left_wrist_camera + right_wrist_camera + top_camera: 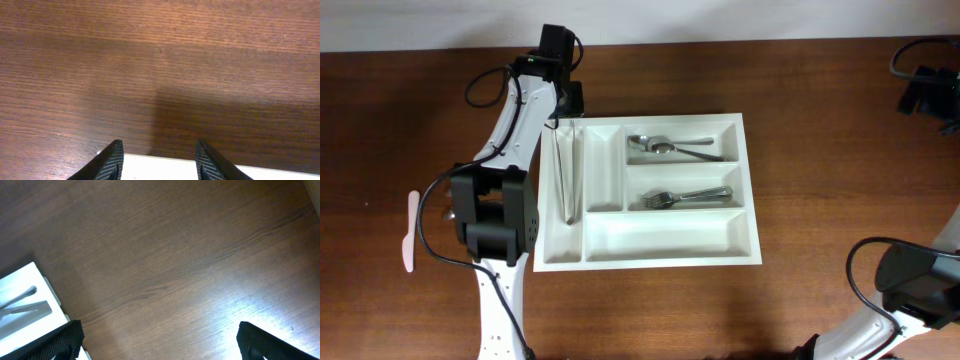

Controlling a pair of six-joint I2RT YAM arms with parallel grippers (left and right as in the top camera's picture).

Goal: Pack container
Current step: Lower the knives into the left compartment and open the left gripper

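Note:
The container, a white tray (670, 238) with five compartments, lies at the table's middle. Its leftmost narrow slot holds long thin metal utensils (566, 175). The upper right compartment holds spoons (665, 147) and the middle right one holds forks (680, 196). The second narrow slot and the bottom wide one are bare. My left gripper (570, 103) is partly closed, holding metal tongs, just beyond the tray's far left corner; its wrist view shows fingers (160, 162) over the tray's rim (160, 171). My right gripper (923, 92) is wide open (160, 345) and empty, far right.
A pale plastic utensil (410, 230) lies on the wood left of the left arm's base (498, 215). The right wrist view shows the tray's corner (30, 280) with a spoon handle (20, 296) at its left edge. Cables hang near both arms.

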